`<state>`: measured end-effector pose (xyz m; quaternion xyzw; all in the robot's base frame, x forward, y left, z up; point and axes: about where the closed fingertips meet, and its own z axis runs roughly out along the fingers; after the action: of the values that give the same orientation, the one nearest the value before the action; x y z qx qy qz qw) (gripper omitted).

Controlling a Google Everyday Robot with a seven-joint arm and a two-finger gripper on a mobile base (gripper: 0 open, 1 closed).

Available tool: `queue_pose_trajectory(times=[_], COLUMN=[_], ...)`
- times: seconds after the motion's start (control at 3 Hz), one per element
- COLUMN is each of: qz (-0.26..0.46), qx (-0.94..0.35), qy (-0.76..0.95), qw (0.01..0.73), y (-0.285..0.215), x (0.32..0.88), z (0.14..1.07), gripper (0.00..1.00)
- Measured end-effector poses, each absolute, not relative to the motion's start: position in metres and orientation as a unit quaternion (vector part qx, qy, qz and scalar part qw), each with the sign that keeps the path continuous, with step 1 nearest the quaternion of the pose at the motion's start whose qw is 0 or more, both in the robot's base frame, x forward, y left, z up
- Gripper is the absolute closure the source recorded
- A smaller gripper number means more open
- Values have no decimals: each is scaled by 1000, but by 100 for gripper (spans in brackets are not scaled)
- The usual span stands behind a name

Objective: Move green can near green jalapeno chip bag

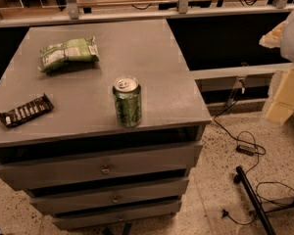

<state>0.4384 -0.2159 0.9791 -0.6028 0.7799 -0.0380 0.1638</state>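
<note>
Poking in at the upper right of the frame, blurred and cut off, the end effector (285, 33) hangs clear of the counter (152, 48); I cannot tell whether it is spread or pressed together. The green can (127, 102) stands upright near the front edge, well apart from the green jalapeno chip bag (68, 54) at upper left, with bare top between them.

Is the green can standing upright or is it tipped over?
Upright: the green can stands on its base, silver top facing up. The end effector is at the right edge, apart from it.
</note>
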Motion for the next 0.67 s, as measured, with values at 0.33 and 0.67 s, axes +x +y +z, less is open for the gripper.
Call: queue_pose_trajectory(times=[0.33,0.67], qz=[-38,-17], qx=[-603,-626], qy=[780,753], qw=[164,202], y=[-216,-168], x=[438,497], z=[979,973], gripper=[0,0])
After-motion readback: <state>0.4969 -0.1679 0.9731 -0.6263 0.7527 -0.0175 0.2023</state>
